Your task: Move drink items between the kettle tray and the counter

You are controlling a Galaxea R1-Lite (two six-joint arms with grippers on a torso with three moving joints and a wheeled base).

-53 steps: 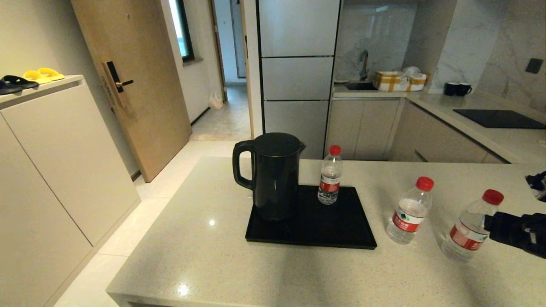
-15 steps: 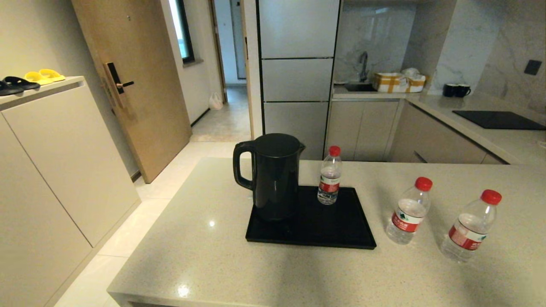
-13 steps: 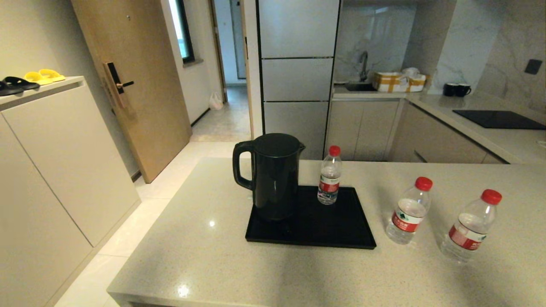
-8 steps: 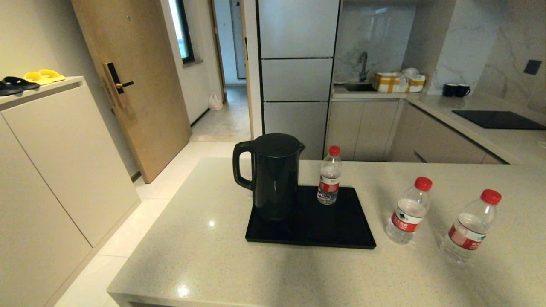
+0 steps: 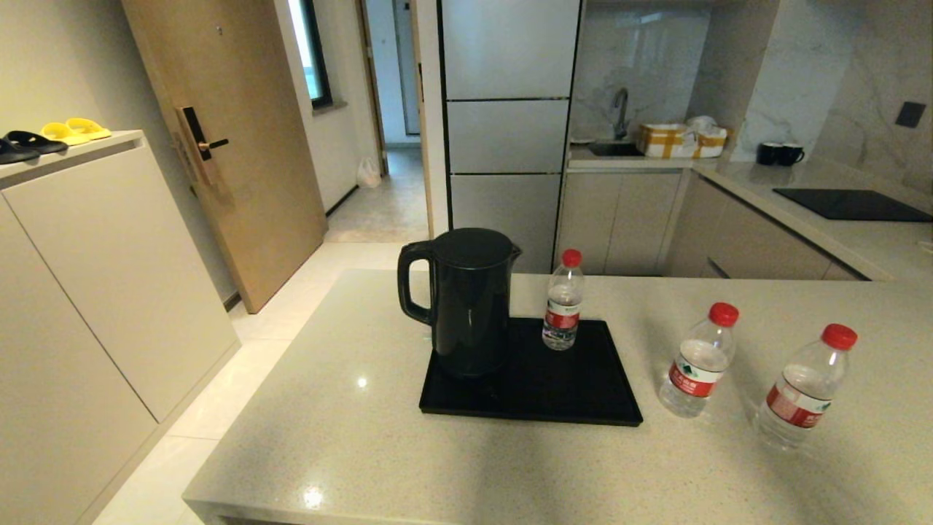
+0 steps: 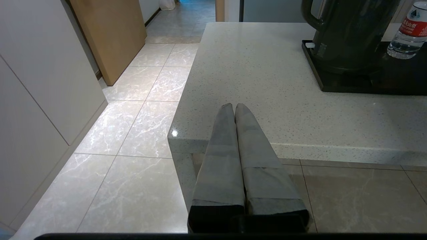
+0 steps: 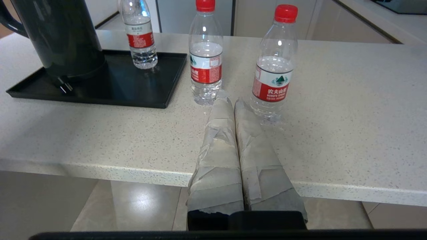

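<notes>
One red-capped water bottle (image 5: 563, 310) stands on the black kettle tray (image 5: 576, 394), at its far right corner beside the black kettle (image 5: 466, 302). Two more bottles stand on the counter (image 5: 364, 437) to the tray's right, one nearer the tray (image 5: 698, 362) and one further right (image 5: 805, 388). Neither arm shows in the head view. My right gripper (image 7: 230, 100) is shut and empty at the counter's near edge, short of the two counter bottles (image 7: 205, 53) (image 7: 275, 63). My left gripper (image 6: 234, 106) is shut and empty by the counter's near left corner.
A back counter holds a black cooktop panel (image 5: 849, 203), two black mugs (image 5: 780, 152) and a sink with a yellow-and-white box (image 5: 674, 138). A tall fridge (image 5: 506, 124) stands behind the counter. Left of the counter are tiled floor, a wooden door (image 5: 219, 138) and a white cabinet (image 5: 95, 277).
3.5 seconds ago my right gripper was beside the rightmost bottle in the head view; it has since drawn back out of that view. Over the last second the bottles, kettle and tray have not moved.
</notes>
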